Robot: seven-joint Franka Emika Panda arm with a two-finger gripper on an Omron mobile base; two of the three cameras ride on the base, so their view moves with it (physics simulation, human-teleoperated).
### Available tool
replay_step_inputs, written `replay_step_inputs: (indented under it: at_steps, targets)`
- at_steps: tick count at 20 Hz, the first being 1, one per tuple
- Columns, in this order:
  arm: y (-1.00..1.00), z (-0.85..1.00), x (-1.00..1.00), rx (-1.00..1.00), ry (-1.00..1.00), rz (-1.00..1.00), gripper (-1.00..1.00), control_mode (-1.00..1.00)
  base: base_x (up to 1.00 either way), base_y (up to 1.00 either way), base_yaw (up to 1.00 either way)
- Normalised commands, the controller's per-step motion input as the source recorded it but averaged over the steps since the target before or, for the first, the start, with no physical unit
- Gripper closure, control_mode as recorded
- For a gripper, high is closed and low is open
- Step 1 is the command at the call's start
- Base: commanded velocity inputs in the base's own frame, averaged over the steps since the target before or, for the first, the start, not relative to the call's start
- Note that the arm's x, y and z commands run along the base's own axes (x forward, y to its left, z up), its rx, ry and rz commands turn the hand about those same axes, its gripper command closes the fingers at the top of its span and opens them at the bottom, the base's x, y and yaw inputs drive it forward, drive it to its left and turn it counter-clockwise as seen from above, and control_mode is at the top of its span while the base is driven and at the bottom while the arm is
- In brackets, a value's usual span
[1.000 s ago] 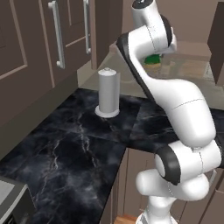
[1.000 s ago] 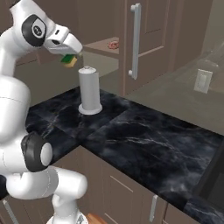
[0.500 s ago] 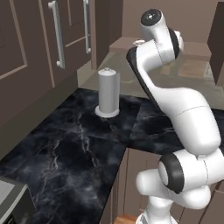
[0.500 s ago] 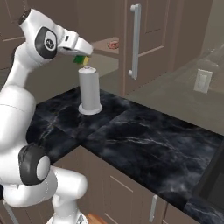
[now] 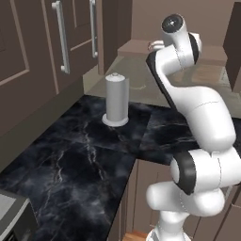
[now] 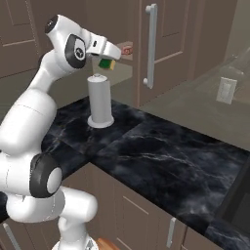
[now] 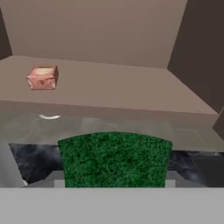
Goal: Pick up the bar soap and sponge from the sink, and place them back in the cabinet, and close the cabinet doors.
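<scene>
The sponge (image 7: 114, 159) sits clamped in the jaws of the gripper (image 6: 108, 60), raised above the table (image 6: 161, 146) before the open cabinet (image 7: 109, 94), whose shelf carries the bar soap (image 7: 42, 77) at about ten o'clock in the hand view. It looks light, soft and springy, so the closed grip across its sides probably squeezes it slightly; a gentle release flat on the shelf, right of the soap, should suit it.

A black marble counter (image 6: 161, 151) with white veins runs around an inner corner, brown panelled drawer fronts (image 6: 141, 215) beneath its front edge. Near that corner stands a grey paper-towel roll (image 5: 116, 100) on a round base. A pale outlet plate (image 6: 225, 90) sits on the glossy backsplash (image 6: 195, 97).
</scene>
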Motion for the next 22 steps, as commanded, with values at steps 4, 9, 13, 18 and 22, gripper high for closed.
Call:
replay_step_inputs:
  at_steps: [4, 9, 13, 18, 22]
  targets:
    - [-0.21, 0.31, 0.54, 0.0, 0.0, -0.01, 1.0, -1.0, 0.0, 0.0, 0.0]
    - [-0.13, 0.29, 0.5, 0.0, 0.0, -0.01, 1.0, -1.0, 0.0, 0.0, 0.0]
    - [-0.11, 0.17, 0.46, 0.0, 0.0, -0.01, 1.0, -1.0, 0.0, 0.0, 0.0]
    - [-0.13, 0.01, 0.38, 0.0, 0.0, 0.0, 1.0, -1.0, 0.0, 0.0, 0.0]
    - [-0.17, 0.0, 0.34, 0.0, 0.0, 0.0, 1.0, -1.0, 0.0, 0.0, 0.0]
